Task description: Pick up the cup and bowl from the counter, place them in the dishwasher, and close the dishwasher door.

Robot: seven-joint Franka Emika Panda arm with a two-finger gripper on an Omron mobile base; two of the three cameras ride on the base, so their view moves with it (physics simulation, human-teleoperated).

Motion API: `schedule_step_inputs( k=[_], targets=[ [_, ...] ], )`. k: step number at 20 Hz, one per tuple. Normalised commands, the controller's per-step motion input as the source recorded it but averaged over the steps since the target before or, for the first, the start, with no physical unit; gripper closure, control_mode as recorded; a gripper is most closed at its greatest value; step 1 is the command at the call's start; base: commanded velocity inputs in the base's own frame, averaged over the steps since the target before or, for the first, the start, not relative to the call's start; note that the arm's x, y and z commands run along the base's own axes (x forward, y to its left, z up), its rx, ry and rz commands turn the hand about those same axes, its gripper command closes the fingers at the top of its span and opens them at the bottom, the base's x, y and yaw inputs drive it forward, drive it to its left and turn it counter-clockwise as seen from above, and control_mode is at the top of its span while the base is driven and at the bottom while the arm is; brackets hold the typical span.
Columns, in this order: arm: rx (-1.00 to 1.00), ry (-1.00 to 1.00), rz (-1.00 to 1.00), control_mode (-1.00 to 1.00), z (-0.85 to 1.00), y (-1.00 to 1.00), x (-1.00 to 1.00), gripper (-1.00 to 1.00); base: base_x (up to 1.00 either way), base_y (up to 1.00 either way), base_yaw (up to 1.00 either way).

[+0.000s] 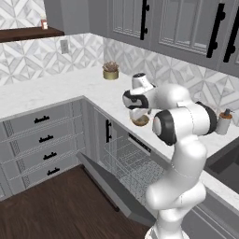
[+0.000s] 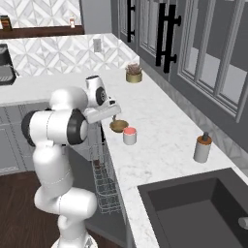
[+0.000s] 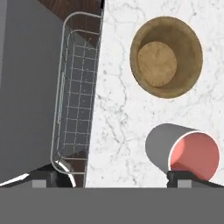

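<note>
Tool (image 3: 112,179) spread wide, gripping nothing, hanging above the surface (image 3: 118,118) near its front edge; one dark fingertip (image 3: 183,178) just over the cup's rim. Cup (image 3: 186,153) upright on the surface, pink inside showing; bowl (image 3: 166,57) beside the cup, apart from it, farther from the sink (image 2: 193,208). Dishwasher (image 1: 133,163) below the bowl's stretch of surface, its wire rack (image 3: 74,96) pulled out; dishwasher door (image 1: 114,189) dropped open toward the wooden floor (image 1: 56,210).
</note>
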Motion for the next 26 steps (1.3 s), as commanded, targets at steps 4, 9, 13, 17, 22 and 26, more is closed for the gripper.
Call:
schedule_step_inputs(
  k=[4,9,13,17,22,26],
  targets=[
    [-0.02,0.02,0.12,-1.00,-0.61,0.09,0.31,-1.00,0.00,0.00,0.00],
    [-0.01,0.09,0.09,-1.00,-0.55,0.00,0.29,-1.00,0.00,0.00,0.00],
    [0.00,0.00,0.00,-1.00,-0.42,0.00,0.46,-1.00,0.00,0.00,0.00],
    [0.00,0.00,0.00,-1.00,-0.26,0.00,0.52,-1.00,0.00,0.00,0.00],
    [0.00,0.01,0.00,-1.00,-0.39,0.00,0.56,-1.00,0.00,0.00,0.00],
    [0.00,0.00,0.00,-1.00,-0.30,0.00,0.43,-1.00,0.00,0.00,0.00]
  ],
)
